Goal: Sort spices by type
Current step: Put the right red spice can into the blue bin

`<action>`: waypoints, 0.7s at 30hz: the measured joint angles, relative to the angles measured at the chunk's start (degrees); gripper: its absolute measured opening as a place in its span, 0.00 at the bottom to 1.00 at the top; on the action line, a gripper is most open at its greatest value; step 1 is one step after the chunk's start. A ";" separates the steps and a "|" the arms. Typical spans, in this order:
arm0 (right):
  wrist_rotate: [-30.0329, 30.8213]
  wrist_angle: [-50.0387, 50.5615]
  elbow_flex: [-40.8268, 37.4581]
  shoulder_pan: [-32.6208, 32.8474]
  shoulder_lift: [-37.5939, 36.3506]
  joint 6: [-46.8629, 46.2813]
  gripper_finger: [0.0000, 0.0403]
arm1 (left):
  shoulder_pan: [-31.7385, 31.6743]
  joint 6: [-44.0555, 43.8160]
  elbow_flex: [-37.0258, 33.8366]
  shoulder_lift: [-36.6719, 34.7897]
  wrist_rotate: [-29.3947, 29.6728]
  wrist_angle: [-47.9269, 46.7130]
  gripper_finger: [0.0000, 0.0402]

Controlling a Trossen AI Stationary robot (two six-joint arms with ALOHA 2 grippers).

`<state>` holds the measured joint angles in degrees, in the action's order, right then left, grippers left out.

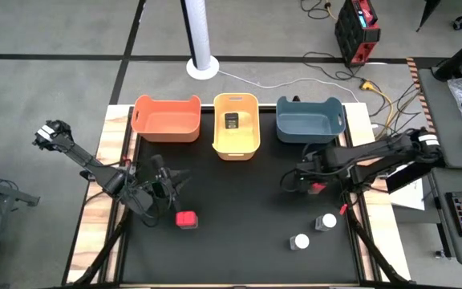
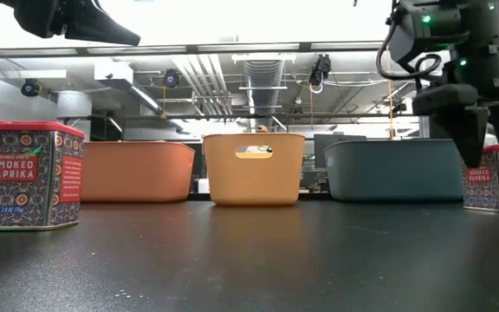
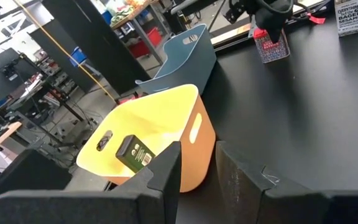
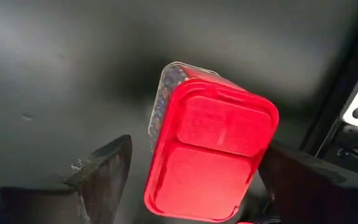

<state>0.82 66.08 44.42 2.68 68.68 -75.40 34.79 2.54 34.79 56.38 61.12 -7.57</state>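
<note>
Three bins (image 1: 235,124) lined the table's (image 1: 239,241) far edge from above; a black tin (image 1: 232,121) lay in the yellow one, two jars (image 1: 311,232) stood near right. At table height, the paprika tin (image 2: 24,173) stood left. Left gripper (image 3: 197,171) hung released. Right gripper (image 4: 191,180) straddled a red-lidded tin (image 4: 213,152), fingers apart, not clenched.

We see an orange bin (image 1: 166,118), a yellow bin (image 1: 237,124), a blue bin (image 1: 309,120), a red-lidded patterned paprika tin (image 2: 26,174), and a black surface (image 1: 239,217).
</note>
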 joint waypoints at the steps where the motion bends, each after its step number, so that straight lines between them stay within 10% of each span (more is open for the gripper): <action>1: 0.00 -0.02 0.00 0.00 0.37 0.00 0.77 | 0.00 -0.06 0.00 0.00 0.00 0.00 0.21; 10: -0.07 -0.67 0.00 0.00 0.57 0.00 0.51 | 0.00 -0.56 -0.09 0.00 -0.13 -0.07 0.21; 21: -1.19 -0.09 8.63 -0.23 -0.32 2.09 0.51 | 0.00 -3.33 -0.11 0.00 -0.15 -0.11 0.21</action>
<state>-0.37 65.99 53.05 2.45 68.35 -73.31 34.79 -0.79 34.68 56.38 60.97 -7.68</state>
